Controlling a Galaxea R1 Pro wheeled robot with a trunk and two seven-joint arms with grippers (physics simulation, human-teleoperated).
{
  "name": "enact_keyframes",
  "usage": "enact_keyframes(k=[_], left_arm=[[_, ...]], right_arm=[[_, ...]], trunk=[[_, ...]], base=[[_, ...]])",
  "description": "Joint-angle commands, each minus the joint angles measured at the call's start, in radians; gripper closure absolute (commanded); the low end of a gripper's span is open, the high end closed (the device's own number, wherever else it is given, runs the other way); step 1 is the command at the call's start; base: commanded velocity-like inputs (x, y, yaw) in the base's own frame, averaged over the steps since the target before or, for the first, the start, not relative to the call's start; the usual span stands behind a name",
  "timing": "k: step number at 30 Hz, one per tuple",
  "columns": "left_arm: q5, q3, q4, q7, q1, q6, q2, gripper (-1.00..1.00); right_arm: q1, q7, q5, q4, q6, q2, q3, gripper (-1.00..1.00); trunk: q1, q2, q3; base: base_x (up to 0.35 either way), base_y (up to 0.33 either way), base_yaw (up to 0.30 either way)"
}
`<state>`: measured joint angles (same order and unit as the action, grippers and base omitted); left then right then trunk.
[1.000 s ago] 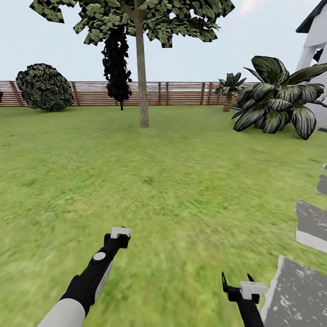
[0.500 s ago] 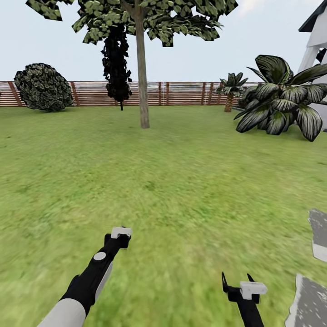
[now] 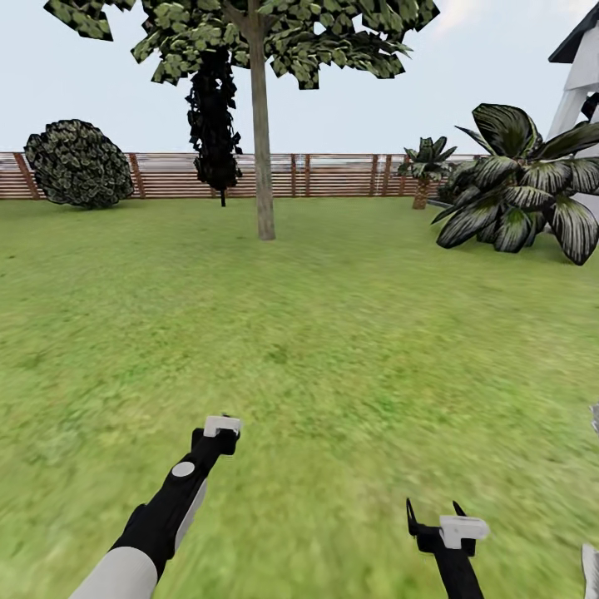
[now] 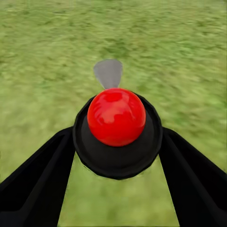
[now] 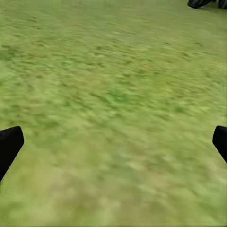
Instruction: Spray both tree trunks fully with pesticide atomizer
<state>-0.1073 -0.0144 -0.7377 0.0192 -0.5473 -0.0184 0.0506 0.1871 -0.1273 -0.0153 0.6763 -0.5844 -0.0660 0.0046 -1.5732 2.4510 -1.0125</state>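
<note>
In the left wrist view my left gripper (image 4: pixel 118 136) is shut on the pesticide atomizer (image 4: pixel 116 116), a round black body with a red ball on top and a grey nozzle pointing away over the grass. The same gripper (image 3: pixel 218 433) hangs low over the floor (image 3: pixel 333 349) in the head view. My right gripper (image 3: pixel 434 509) is open with nothing in it, and its fingertips (image 5: pixel 9 142) stand wide apart above grass. One tree stands ahead, its pale straight tree trunk (image 3: pixel 264 166) rising to jagged green foliage (image 3: pixel 249 33), several metres from both grippers.
A thin all-black tree (image 3: pixel 215 125) stands behind the trunk. A round bush (image 3: pixel 77 162) is far left, and a slatted wooden fence (image 3: pixel 333 175) runs along the back. A small palm (image 3: pixel 423 166), a big broad-leaved plant (image 3: pixel 520 195) and the white house (image 3: pixel 582 75) are on the right.
The whole view has shifted: the grey paved patches have slid out at the lower right and the tree stands slightly nearer. Both arms hold the same pose.
</note>
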Motion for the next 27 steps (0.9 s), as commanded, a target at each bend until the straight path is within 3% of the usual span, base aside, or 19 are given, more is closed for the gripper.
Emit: enact_keyframes(k=[1,27], left_arm=[[0.000,0.000,0.000,0.001,0.000,0.000,0.000,1.00],[0.000,0.000,0.000,0.001,0.000,0.000,0.002,1.00]], right_arm=[[0.000,0.000,0.000,0.000,0.000,0.000,0.000,-1.00],[0.000,0.000,0.000,-0.019,0.000,0.001,0.001,-1.00]], trunk=[[0.000,0.000,0.000],[0.000,0.000,0.000]], base=[[0.325,0.083,0.000],[0.325,0.083,0.000]])
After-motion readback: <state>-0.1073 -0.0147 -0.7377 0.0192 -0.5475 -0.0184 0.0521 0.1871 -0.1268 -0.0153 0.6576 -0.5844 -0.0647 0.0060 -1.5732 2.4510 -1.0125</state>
